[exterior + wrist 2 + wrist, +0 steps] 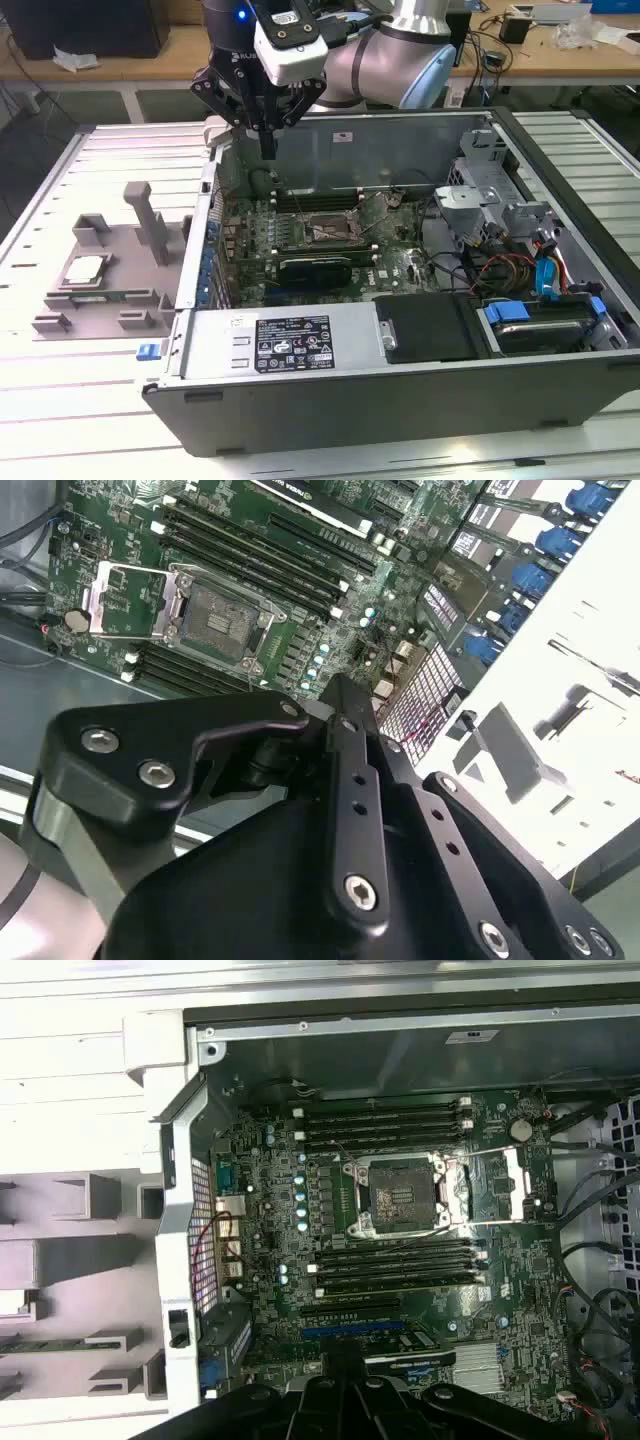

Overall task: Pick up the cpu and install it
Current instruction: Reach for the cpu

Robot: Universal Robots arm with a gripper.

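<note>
— One cpu (85,268) lies flat in the grey holder (125,272), on the exterior view's left, outside the case (400,400)?
— Yes. The pincer (268,150) hangs over the case, pressed together, empty. The cpu looks light, stiff and fragile, so grip its edges.

Quick tally from my end: I count one open grey metal computer case (400,400), one green motherboard (262,1195), one square metal-framed socket (405,1195), two banks of long black memory slots (385,1125), one round silver coin battery (519,1130), one grey plastic fixture (130,272), one small silvery square cpu (85,268), and exactly one black pincer (268,148), mine.
</note>
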